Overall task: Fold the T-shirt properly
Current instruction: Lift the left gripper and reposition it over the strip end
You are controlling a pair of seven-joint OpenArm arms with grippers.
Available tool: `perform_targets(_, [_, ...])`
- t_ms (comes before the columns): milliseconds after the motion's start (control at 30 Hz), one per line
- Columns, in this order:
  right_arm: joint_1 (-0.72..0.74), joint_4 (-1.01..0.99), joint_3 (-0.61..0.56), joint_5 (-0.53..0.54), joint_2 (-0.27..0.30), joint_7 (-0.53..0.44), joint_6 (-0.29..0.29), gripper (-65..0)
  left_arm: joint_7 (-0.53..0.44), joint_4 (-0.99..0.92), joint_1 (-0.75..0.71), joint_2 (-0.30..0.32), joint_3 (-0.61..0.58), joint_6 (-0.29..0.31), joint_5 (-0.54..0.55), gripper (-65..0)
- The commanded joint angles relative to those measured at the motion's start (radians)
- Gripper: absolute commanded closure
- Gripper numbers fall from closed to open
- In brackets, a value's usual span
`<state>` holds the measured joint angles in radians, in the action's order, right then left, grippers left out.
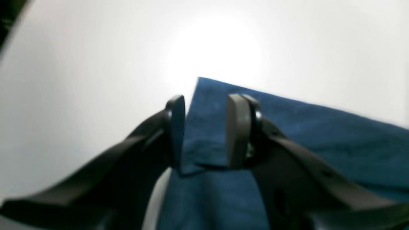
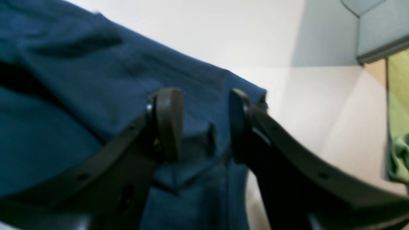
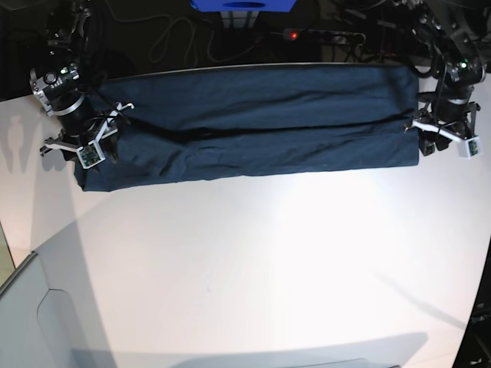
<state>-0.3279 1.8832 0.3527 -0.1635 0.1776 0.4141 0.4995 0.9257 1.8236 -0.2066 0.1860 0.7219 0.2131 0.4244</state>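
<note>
The dark navy T-shirt [image 3: 253, 123] lies as a long folded band across the back of the white table [image 3: 253, 268], one layer lapped over the other. My left gripper [image 3: 426, 129] is at the band's right end. In the left wrist view its jaws [image 1: 209, 97] stand apart, straddling a corner of the T-shirt [image 1: 319, 127] without pinching it. My right gripper [image 3: 106, 132] is at the band's left end. The right wrist view shows the gripper [image 2: 204, 92] also open, with the edge of the T-shirt [image 2: 80, 80] between its fingers.
Cables and a power strip [image 3: 307, 34] run behind the table's back edge, beside a blue object [image 3: 244, 4]. A grey panel [image 3: 31, 307] sits at the front left corner. A green thing [image 2: 397, 153] shows beyond the table's edge in the right wrist view.
</note>
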Motion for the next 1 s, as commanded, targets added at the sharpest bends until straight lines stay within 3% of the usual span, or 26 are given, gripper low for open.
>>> perform_targets(0, [0.003, 0.017, 0.007, 0.005, 0.012, -0.019, 0.017, -22.5, 0.0, -0.011, 0.032, 0.027, 0.009, -0.01, 0.006, -20.7])
perform_targets(100, [-0.001, 0.017, 0.007, 0.005, 0.01, -0.019, 0.017, -22.5, 0.056, -0.091, 0.088, 0.033, 0.014, -0.01, 0.006, -20.7])
perform_targets(400, [-0.003, 0.016, 0.015, 0.005, 0.01, -0.019, 0.017, -22.4, 0.071, -0.167, 0.094, 0.034, -0.034, -0.01, 0.006, -20.7])
perform_targets(567, [-0.003, 0.016, 0.015, 0.005, 0.009, -0.019, 0.017, -22.3, 0.083, -0.157, 0.032, 0.036, -0.049, -0.01, 0.006, -20.7])
perform_targets(733, [-0.003, 0.016, 0.015, 0.005, 0.009, -0.019, 0.017, -22.3, 0.215, -0.155, -0.021, 0.036, -0.043, -0.002, 0.008, -20.7])
perform_targets(967, [-0.003, 0.016, 0.015, 0.005, 0.007, -0.019, 0.017, -22.4, 0.22, -0.014, -0.11, 0.036, -0.041, -0.001, 0.014, -20.7])
